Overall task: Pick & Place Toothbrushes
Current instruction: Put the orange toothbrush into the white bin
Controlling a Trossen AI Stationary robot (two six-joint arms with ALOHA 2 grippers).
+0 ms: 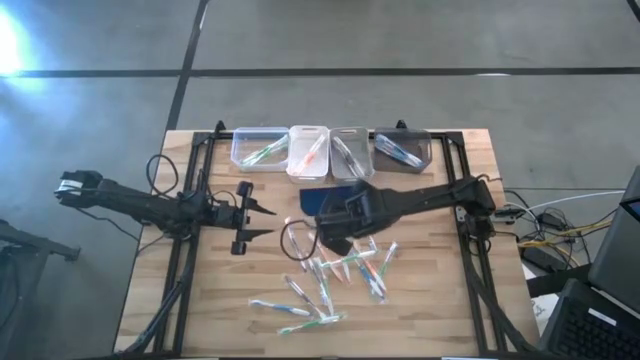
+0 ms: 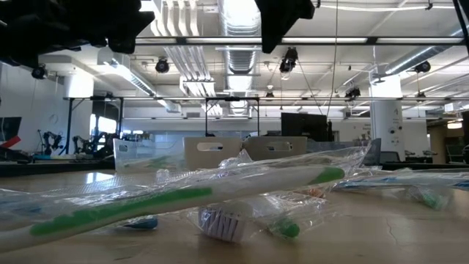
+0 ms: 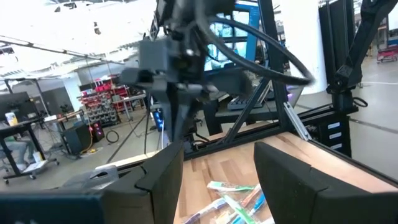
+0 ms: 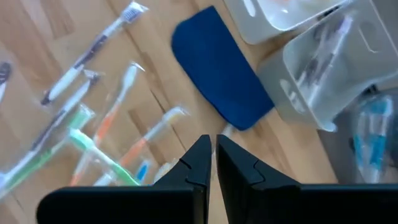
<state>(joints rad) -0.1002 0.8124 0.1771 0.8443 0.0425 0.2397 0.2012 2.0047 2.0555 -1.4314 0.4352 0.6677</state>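
Wooden surface (image 1: 200, 320), seen from above. Loose toothbrushes (image 1: 330, 280), wrapped in clear film, lie scattered from the centre toward 6 o'clock; green, orange and blue accents visible.

Four small bins stand in a row at 12 o'clock: clear bin (image 1: 259, 146) with green-accented brushes, white bin (image 1: 308, 150) with orange-accented ones, a second clear bin (image 1: 349, 151) with greyish ones, dark bin (image 1: 402, 148) with blue ones. Dark blue pad (image 1: 316, 195) lies just in front of the bins.

Right pincer (image 4: 213, 158) hangs over the centre, above the near edge of the blue pad and the top of the loose pile; fingers pressed together, holding nothing.

Left pincer (image 1: 262, 220) is at 9 o'clock, pointing toward the centre; fingers spread, nothing between them, well apart from the pile.

In the low view one green-handled toothbrush (image 2: 183, 196) lies closest to the camera.
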